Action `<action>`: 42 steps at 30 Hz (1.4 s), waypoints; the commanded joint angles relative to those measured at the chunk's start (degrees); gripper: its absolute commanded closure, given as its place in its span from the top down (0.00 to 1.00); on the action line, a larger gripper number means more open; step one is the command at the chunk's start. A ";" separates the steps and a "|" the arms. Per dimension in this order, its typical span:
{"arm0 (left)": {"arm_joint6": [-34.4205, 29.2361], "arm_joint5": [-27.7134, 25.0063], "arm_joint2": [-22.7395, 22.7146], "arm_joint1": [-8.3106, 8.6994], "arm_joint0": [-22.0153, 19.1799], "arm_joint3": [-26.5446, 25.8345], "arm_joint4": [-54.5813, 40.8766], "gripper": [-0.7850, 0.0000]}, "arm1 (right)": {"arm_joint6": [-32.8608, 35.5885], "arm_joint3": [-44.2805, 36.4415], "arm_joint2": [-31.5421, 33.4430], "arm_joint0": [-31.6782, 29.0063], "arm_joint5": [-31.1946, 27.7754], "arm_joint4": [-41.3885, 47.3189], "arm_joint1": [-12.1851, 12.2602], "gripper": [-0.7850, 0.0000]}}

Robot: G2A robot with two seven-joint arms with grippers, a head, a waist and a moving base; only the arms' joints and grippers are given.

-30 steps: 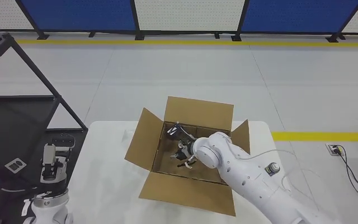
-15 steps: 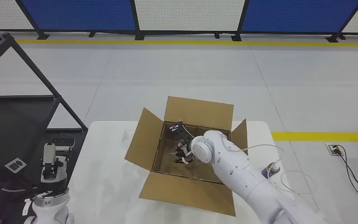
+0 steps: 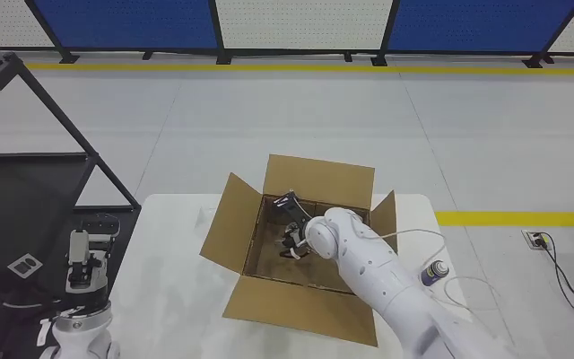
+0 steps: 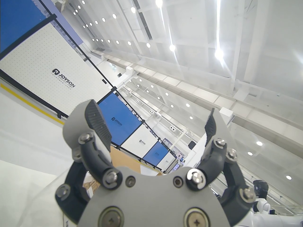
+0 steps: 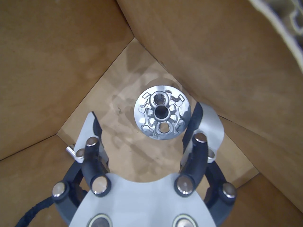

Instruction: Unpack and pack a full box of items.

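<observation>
An open cardboard box (image 3: 318,175) stands on the white table (image 3: 170,296). My right arm goes down into it, and the right gripper (image 3: 291,244) is low near the box's far left corner. In the right wrist view the right gripper (image 5: 145,115) is open just above the box floor (image 5: 132,147). A round silver metal disc (image 5: 162,115) with several holes lies flat between its fingers, closer to one fingertip (image 5: 196,116). The left gripper (image 3: 81,260) sits off the table's left edge. It points up at the ceiling, and the left gripper (image 4: 151,119) is open and holds nothing.
A small can (image 3: 434,272) with a dark top stands on the table right of the box. A black rack (image 3: 36,197) is at the left. The box walls (image 5: 47,48) close in tightly around the right gripper.
The right arm has pushed slightly farther toward the box's far left corner. Its elbow has shifted. The left arm has not moved.
</observation>
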 commanded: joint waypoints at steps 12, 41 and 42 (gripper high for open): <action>-0.42 0.21 0.46 -0.14 -0.85 0.41 0.31 1.00 | -2.93 4.03 1.23 1.18 -1.66 -0.69 -1.57 0.00; -2.03 0.49 2.23 -0.37 -2.15 1.13 1.15 1.00 | -4.23 -8.50 8.06 -3.45 -6.39 -7.42 5.68 0.00; -2.04 0.57 2.22 -0.38 -2.14 1.15 1.23 1.00 | -4.16 -9.75 8.63 -3.90 -6.47 -7.72 6.20 0.00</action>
